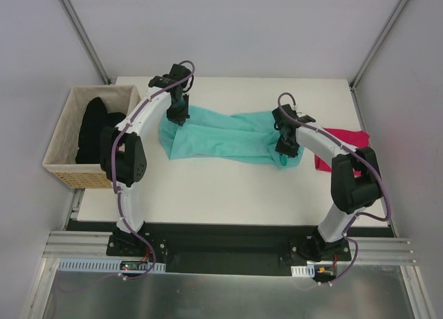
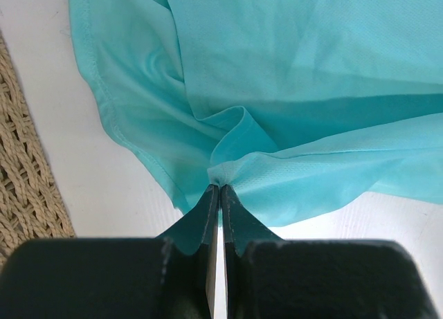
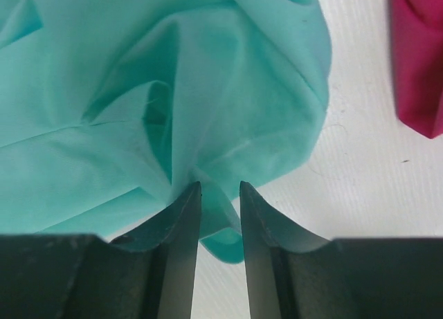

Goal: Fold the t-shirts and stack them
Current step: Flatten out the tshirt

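One end of your teal shirt is taken, left gripper clamped, right gripper narrowly straddling a fold, likely to stretch it flat.

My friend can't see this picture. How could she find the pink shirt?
Look at the white table and go to its right edge, beside the right arm. The pink shirt lies there, apart from the teal shirt stretched across the middle. It is the only pink cloth; the dark clothes sit in the basket at the left.
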### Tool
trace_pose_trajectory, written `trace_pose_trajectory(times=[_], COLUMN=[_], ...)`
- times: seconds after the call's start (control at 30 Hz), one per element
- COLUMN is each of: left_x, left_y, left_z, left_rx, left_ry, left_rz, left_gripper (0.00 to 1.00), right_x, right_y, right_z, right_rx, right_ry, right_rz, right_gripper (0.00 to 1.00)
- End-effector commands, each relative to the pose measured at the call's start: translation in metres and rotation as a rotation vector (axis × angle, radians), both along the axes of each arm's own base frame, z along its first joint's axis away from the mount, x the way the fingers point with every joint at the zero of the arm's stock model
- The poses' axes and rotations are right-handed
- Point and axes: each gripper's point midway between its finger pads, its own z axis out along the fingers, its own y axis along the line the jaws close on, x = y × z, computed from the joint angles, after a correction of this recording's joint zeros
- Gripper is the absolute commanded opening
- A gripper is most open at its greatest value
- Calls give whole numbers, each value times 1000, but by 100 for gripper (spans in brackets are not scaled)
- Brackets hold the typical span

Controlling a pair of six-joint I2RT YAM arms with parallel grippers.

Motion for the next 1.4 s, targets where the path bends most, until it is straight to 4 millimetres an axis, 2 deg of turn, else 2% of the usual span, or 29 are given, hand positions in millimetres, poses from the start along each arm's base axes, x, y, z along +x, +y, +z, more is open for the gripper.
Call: trace_pose_trajectory(times=[0.0, 0.13, 0.4, 0.57, 0.67, 0.83, 1.0, 1.13, 1.37], left_x=[-7, -11, -19, -19, -18, -15, -13, -11, -10], left_y=[3, 7, 13, 12, 10, 4, 2, 2, -1], left_z=[37, 40, 42, 42, 44, 46, 49, 51, 50], left_rx=[-18, -8, 8, 2, -7, -23, -26, -28, -36], left_ry=[-71, -78, -81, -82, -86, -90, -99, -106, -102], left_rz=[26, 36, 49, 45, 43, 32, 28, 27, 24], left_gripper=[0, 0, 0, 0, 0, 0, 0, 0, 0], right_x=[7, 12, 21, 15, 12, 15, 26, 25, 12], right_y=[16, 24, 59, 80, 85, 75, 63, 62, 66], right_z=[9, 7, 9, 8, 12, 27, 53, 61, 59], right_rx=[13, 26, 61, 69, 53, 2, -72, -67, -42], right_ry=[7, 17, 20, 34, 24, -14, -79, -90, -78], right_rz=[46, 64, 156, 220, 240, 245, 248, 252, 252], right_gripper=[32, 32, 30, 29, 29, 31, 34, 34, 35])
